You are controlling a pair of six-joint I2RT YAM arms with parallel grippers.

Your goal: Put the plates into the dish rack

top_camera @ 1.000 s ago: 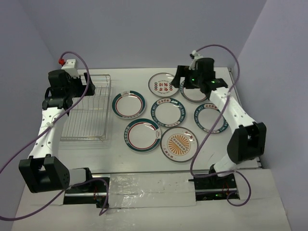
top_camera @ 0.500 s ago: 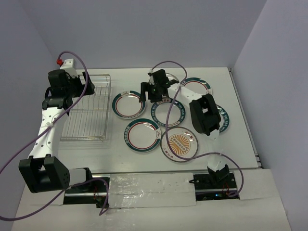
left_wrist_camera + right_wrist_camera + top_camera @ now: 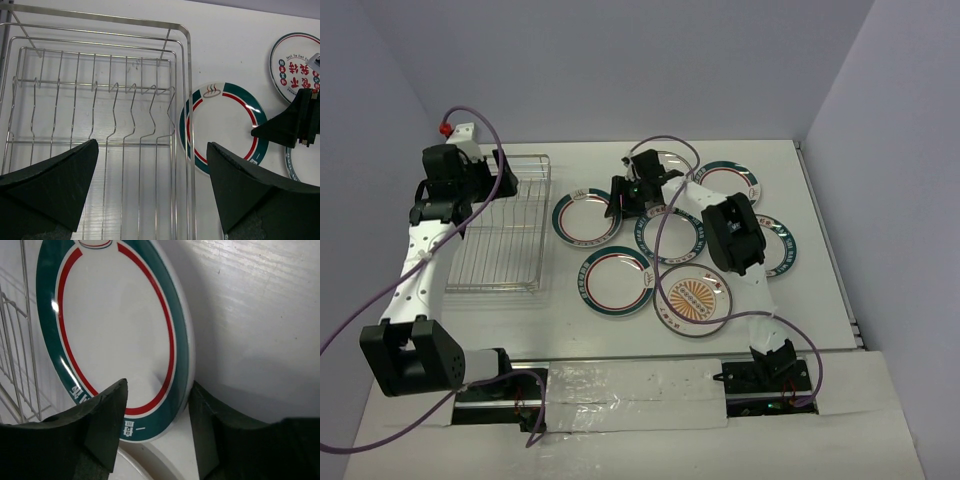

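1. The white worktop [image 3: 820, 300] carries everything. None of the loading looks done, since the dish rack [image 3: 500, 225] on its left side holds nothing.
2. The left arm reaches over the rack. Its end effector [image 3: 152, 146] hangs above the wires with jaws wide apart and nothing between them. If a plate is brought in on edge, it could knock against this arm.
3. The right arm stretches across the spread of plates, and its purple cable [image 3: 660, 235] droops over them. On the lift, that loop might drag a loose plate.
4. Seven plates lie flat to the right of the rack. Among them are the sunburst plate [image 3: 693, 297], nearest the arm bases, and a red-ringed plate [image 3: 578, 220] just beside the rack wall.
5. The right end effector [image 3: 157, 387] sits at that red-ringed plate's far-from-rack edge. One finger is over the glazed face and the other is outside the rim, so the jaws are apart and astride it. I see no firm clamp yet, and I cannot tell whether the pads touch.
6. The main risk is that the rim is low and glossy. A shallow pinch could skate off it and shove the plate into the rack wire, or the plate could slip and drop once raised.
7. A neighbouring plate's edge [image 3: 135, 462] lies close under the fingers, so the outer finger may nudge it.
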